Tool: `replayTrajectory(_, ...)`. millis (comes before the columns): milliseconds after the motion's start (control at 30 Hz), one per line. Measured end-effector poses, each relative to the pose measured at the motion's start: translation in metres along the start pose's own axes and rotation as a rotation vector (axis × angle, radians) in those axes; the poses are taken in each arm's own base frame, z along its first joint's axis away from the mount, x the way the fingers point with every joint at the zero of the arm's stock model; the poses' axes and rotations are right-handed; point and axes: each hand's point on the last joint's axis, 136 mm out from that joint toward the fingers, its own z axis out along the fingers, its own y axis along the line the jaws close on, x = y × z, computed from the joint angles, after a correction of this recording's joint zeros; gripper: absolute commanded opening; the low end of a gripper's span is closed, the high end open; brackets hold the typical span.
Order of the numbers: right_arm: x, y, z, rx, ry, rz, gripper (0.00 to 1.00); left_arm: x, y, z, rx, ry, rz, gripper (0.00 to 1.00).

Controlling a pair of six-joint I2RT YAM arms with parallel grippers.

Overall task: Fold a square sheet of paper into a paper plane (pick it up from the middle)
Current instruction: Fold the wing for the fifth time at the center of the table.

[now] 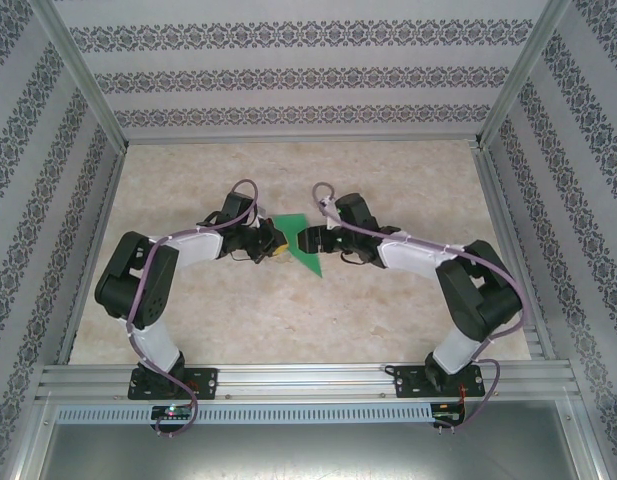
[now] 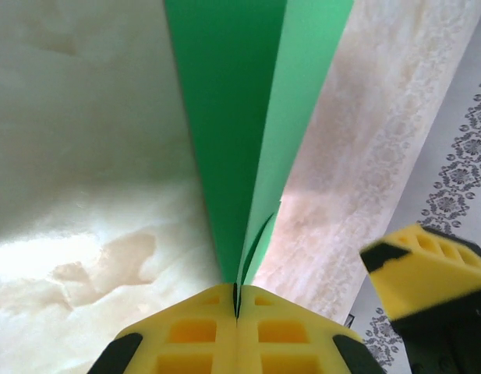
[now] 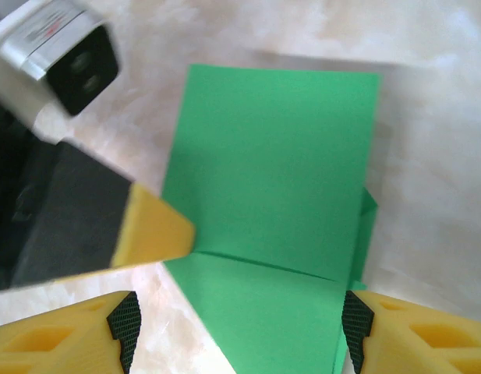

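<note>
The left fingers (image 2: 185, 335) are pressed fully together, their yellow pads meeting along a thin seam, and that seam pinches the narrow end of the green paper (image 2: 232, 117). From the pinch the paper fans away from the wrist in two layers, a darker face on the left and a paler one on the right, with a small slit-like gap between the layers just above the pads. The right fingers (image 3: 412, 327) stand wide apart and hold nothing. In the right wrist view their yellow, black-edged tips sit at the two lower corners, with the near part of the paper between them. There the paper shows a broad rectangular panel, a straight crease across it and a second flap below, plus a small corner poking out along its right edge. One yellow left fingertip reaches the paper's left edge at the crease, with the left arm's wrist camera (image 3: 65, 54) behind it. A soft shadow runs along the paper's far edge, but I cannot tell whether it rests on the pale marbled tabletop (image 2: 84, 156). From above, the paper lies mid-tabletop between the left arm (image 1: 148, 280) and right arm (image 1: 468, 290), inside patterned walls (image 1: 308, 75).
</note>
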Motion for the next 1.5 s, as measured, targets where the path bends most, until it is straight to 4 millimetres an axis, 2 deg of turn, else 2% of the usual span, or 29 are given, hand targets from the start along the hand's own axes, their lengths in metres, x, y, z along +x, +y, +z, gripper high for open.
replayTrajectory(100, 0.010, 0.019, 0.003, 0.032, -0.005, -0.174, 0.66, 0.000, -0.002, -0.001, 0.006, -0.004, -0.007, 0.01)
replayTrajectory(200, 0.032, 0.025, 0.009, 0.061, 0.013, -0.311, 0.66, -0.001, -0.002, -0.001, 0.004, -0.007, -0.016, 0.01)
replayTrajectory(267, 0.047, 0.021, 0.012, 0.091, 0.030, -0.379, 0.65, -0.001, -0.002, -0.001, 0.004, -0.007, -0.024, 0.01)
replayTrajectory(400, 0.063, 0.008, 0.021, 0.150, 0.049, -0.478, 0.63, -0.001, -0.002, -0.001, 0.004, -0.007, -0.037, 0.01)
replayTrajectory(600, 0.063, -0.008, 0.037, 0.228, 0.034, -0.574, 0.57, -0.001, -0.002, -0.001, 0.004, -0.006, -0.055, 0.01)
replayTrajectory(767, 0.056, -0.019, 0.046, 0.287, -0.004, -0.631, 0.53, -0.001, -0.002, -0.001, 0.004, -0.006, -0.059, 0.02)
replayTrajectory(1100, 0.037, -0.014, 0.048, 0.300, -0.085, -0.687, 0.47, 0.000, -0.002, -0.001, 0.002, -0.005, -0.072, 0.02)
replayTrajectory(1267, 0.035, -0.012, 0.048, 0.298, -0.093, -0.693, 0.38, 0.000, -0.001, -0.001, 0.001, -0.005, -0.078, 0.02)
replayTrajectory(1367, 0.035, -0.011, 0.049, 0.293, -0.092, -0.697, 0.29, 0.000, -0.001, -0.001, 0.001, -0.005, -0.080, 0.03)
replayTrajectory(1500, 0.038, -0.010, 0.050, 0.286, -0.086, -0.703, 0.19, -0.001, -0.001, -0.002, 0.002, -0.005, -0.083, 0.10)
